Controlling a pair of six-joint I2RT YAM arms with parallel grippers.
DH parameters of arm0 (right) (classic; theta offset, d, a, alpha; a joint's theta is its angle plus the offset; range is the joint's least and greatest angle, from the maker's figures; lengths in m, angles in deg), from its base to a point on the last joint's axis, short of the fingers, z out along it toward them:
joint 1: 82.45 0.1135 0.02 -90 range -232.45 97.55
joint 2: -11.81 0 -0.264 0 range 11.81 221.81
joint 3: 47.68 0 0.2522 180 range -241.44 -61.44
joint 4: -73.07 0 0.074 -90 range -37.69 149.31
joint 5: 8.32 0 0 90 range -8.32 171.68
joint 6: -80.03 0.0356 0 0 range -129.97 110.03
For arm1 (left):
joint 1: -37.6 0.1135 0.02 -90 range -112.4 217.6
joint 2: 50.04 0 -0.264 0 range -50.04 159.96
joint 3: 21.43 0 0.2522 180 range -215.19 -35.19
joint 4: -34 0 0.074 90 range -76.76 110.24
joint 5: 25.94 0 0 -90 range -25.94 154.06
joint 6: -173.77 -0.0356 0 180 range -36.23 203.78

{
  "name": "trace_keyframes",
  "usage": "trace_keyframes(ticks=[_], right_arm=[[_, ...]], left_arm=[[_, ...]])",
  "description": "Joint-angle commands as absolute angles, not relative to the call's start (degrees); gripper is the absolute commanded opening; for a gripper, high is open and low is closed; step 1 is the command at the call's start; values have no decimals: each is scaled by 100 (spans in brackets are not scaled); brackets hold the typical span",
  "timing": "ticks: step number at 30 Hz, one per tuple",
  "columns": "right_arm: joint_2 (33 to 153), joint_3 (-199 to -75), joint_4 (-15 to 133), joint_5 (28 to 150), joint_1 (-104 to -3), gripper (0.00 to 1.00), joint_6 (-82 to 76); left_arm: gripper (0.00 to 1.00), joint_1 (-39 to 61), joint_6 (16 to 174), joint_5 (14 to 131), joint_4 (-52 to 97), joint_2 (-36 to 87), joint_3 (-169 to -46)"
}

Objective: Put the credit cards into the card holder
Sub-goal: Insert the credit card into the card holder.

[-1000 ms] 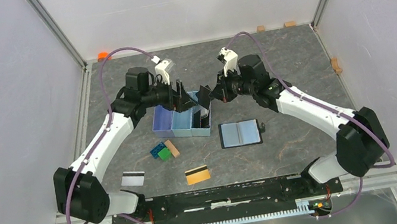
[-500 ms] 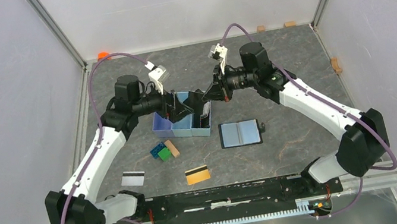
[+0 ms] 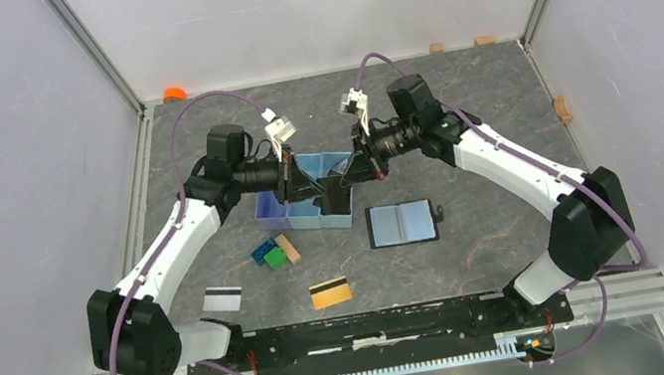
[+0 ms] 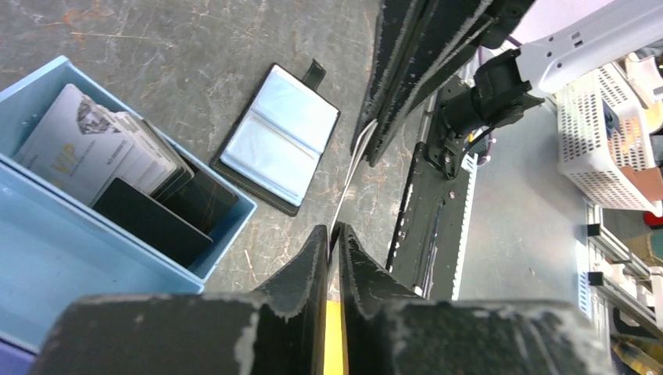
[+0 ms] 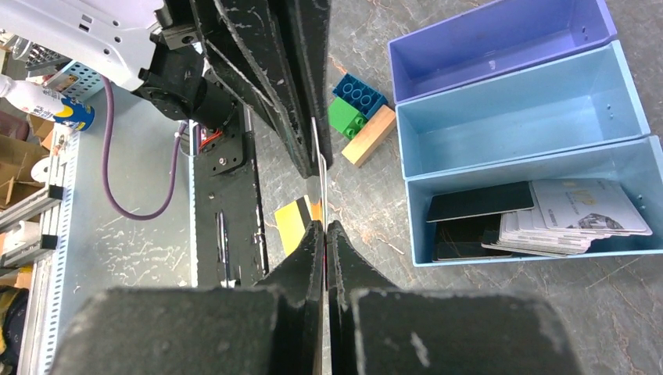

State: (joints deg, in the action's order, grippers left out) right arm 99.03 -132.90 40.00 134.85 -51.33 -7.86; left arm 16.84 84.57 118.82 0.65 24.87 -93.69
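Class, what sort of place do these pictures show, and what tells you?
Probably a robotics lab test cell: two robot arms bolted at a table's edge, plain white panels enclosing it, and practice props like toy bricks.

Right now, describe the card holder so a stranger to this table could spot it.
Find the three-bin tray in the middle of the table. The card holder lies open and flat just right of it. Unlike the gold card and white card by the near edge, it is a black-edged booklet with two pale blue panels and a side tab.
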Motion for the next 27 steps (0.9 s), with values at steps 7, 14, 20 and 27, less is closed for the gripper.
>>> trace_keyframes(ticks=[7,14,20,27], right_arm=[[9857,-13540,4066,14002,-5107,0,-951],[9863,-13554,4179,14040,-5119,0,-1053],[9586,-13018,4907,12828,-5393,64,-479],[9102,-11508,7316,12931,-5511,88,1106]], left_arm=[[35,1559,8762,12356,433,2512,-9214],[10,1408,8930,12581,631,2604,-9164],[2,1434,9101,12010,742,2494,-9127],[2,1627,10583,11402,1947,2277,-8681]])
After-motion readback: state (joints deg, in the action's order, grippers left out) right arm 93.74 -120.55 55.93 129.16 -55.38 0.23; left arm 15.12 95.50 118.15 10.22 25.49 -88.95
